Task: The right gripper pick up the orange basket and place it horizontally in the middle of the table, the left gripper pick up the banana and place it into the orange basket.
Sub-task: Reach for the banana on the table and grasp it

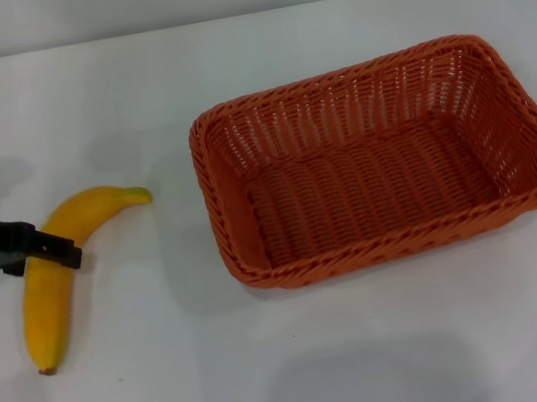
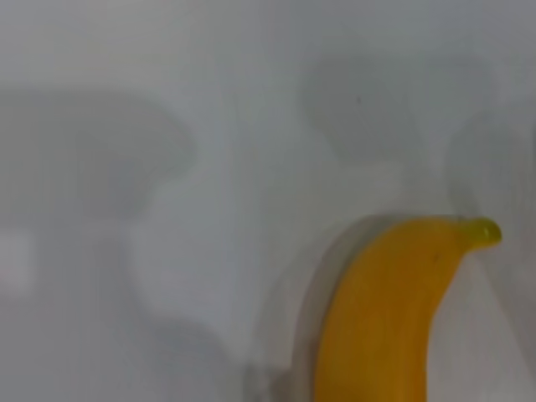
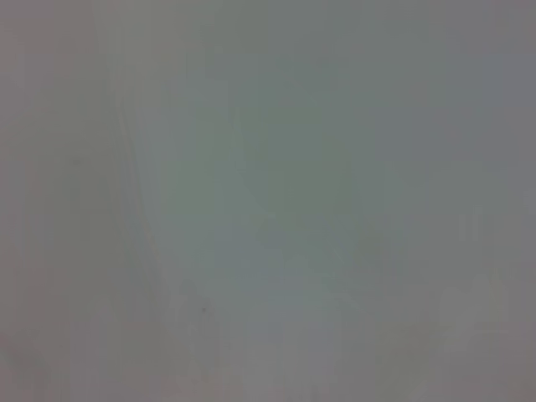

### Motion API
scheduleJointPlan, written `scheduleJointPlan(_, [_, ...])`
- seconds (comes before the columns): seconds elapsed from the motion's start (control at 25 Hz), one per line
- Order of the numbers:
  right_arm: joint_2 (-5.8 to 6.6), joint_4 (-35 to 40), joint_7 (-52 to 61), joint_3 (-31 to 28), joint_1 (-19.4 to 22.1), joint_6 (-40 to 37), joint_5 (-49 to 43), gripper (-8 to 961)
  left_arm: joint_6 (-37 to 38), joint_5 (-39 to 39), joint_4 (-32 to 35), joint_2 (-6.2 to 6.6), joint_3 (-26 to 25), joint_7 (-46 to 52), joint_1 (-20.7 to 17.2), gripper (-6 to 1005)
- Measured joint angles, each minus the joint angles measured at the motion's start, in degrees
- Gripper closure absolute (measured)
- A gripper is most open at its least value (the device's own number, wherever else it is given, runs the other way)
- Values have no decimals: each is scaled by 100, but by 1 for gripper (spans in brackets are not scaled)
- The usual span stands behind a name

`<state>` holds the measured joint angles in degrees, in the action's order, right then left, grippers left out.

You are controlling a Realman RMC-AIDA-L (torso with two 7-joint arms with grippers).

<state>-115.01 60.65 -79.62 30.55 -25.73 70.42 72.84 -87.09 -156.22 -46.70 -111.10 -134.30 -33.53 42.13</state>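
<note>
The orange basket (image 1: 230, 146) lies lengthwise on the white table (image 1: 176, 397), from the middle towards the right, and nothing is inside it. The yellow banana (image 1: 48, 284) rests flat on the table at the left, greenish stem tip pointing towards the basket. My left gripper (image 1: 66, 253) reaches in from the left edge, and its black tip lies across the banana's middle. In the left wrist view the banana (image 2: 385, 310) shows close up on the table. The right gripper is out of view, and its wrist view shows only a plain grey surface.
Bare tabletop lies between the banana and the basket and along the front edge. The table's far edge (image 1: 241, 15) meets a pale wall at the back.
</note>
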Motion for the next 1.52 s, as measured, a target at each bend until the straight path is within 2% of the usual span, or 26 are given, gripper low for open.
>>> scheduleJointPlan(0.32, [-1,-54,-34,11,-11,0,-1,534,49,-202,301,6,40,23,132,153])
scheduleJointPlan(0.64, [-6,-54,-35,12,1,2,-5,519,10,-295,310,-9,44,123,165,154])
scheduleJointPlan(0.84, [-5,-54,-34,12,3,4,-6,510,5,-301,309,1,54,169,165,335])
scheduleJointPlan(1.0, [-1,-54,-34,12,6,6,-5,503,-11,-301,206,-21,142,169,150,416])
scheduleJointPlan(1.12, [2,-49,-45,-20,22,9,15,497,-203,-226,-224,-27,82,166,67,477])
scheduleJointPlan(1.36, [22,-55,-310,-58,91,31,181,486,-1096,85,-2090,-19,-69,205,-183,477])
scheduleJointPlan(1.52, [14,-253,-585,-25,99,56,252,478,-1422,267,-2763,1,-131,175,-113,477])
